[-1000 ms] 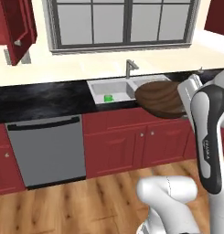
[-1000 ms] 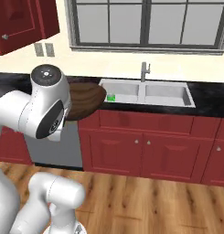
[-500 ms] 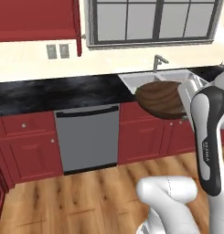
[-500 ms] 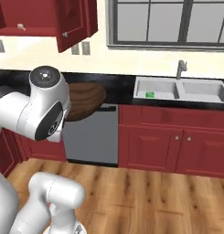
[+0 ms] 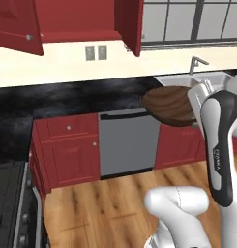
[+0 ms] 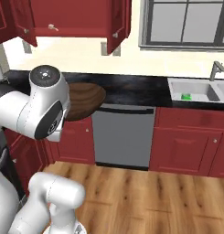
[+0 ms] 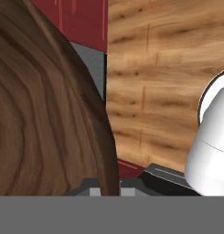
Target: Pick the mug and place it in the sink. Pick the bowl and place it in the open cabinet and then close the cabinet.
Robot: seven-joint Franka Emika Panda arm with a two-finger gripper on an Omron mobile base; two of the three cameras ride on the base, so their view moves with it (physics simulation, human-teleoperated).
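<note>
**Bowl held up, on the way to the open cabinet**

The mug (image 6: 186, 96) is already seen lying in the left basin of the sink (image 6: 198, 89), so that part looks done. The bowl step is now in hand. The bowl (image 5: 170, 104) is held up in the air in front of the bench (image 5: 81, 97), roughly upright, and nothing is seen inside it. In the hand view, the gripper (image 7: 106, 191) is pinched tight on the rim of the bowl. The cabinet (image 5: 81, 19) hangs above the bench with both doors swung open, and its inside is partly seen from here. Next, the bowl probably needs to be lifted much higher, slid into the cabinet, and let go. Then the doors must be pushed closed.
</note>
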